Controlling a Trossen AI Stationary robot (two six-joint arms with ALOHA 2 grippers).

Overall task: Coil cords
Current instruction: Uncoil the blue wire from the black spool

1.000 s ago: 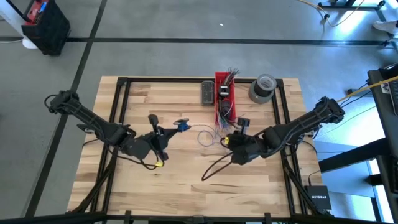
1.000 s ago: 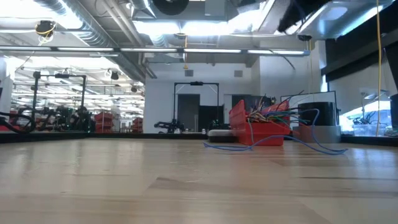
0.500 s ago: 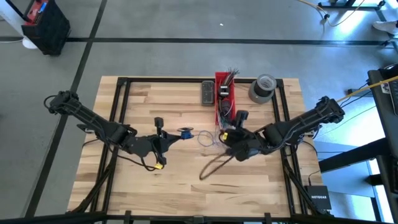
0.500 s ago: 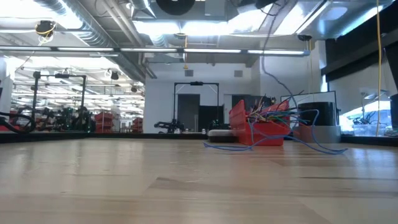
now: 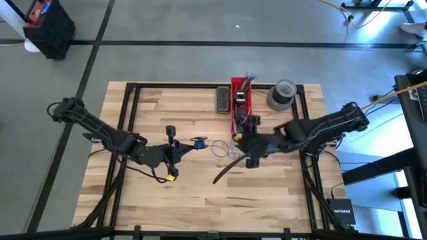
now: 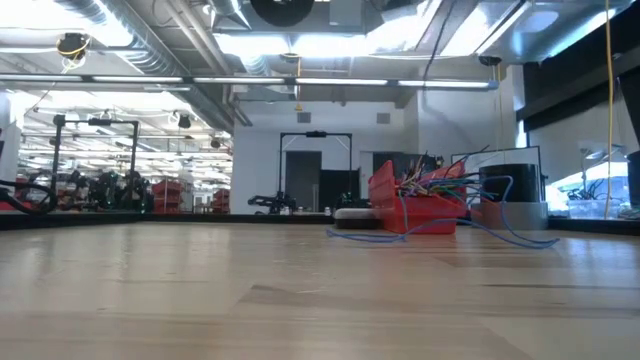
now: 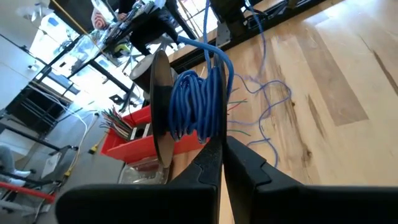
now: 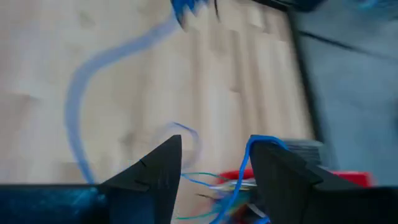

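My left gripper (image 5: pixel 179 148) (image 7: pixel 221 163) is shut on a small dark spool (image 5: pixel 198 142) wound with blue cord (image 7: pixel 194 102), held above the table's middle. A free length of the blue cord runs off the spool to loose loops (image 5: pixel 221 147) (image 7: pixel 268 102) on the wood. My right gripper (image 5: pixel 244 143) (image 8: pixel 214 152) hangs open above those loops, next to the red bin. A blue strand (image 8: pixel 254 144) passes close by one of its fingers; I cannot tell whether they touch. A thin dark cord (image 5: pixel 227 171) curves from under it toward the near edge. My left gripper pinches the rim of one of the spool's dark flanges (image 7: pixel 216 134) between its two shut fingers. The fingers come nearly level from the table's left. The spool is lifted clear of the table, its discs standing on edge, and the cord trails slack from it down to the wood.
A red bin (image 5: pixel 241 101) (image 6: pixel 415 208) full of short coloured wire ends stands at the far middle. A dark flat box (image 5: pixel 222 100) lies to its left and a grey tape roll (image 5: pixel 281 94) to its right. Bare wood stretches along the near side.
My right gripper has risen and gone toward the far edge and the red bin, turning as it went. The thin dark cord below it has shifted along with it. My left gripper has swung the spool a little toward the near edge, staying shut.
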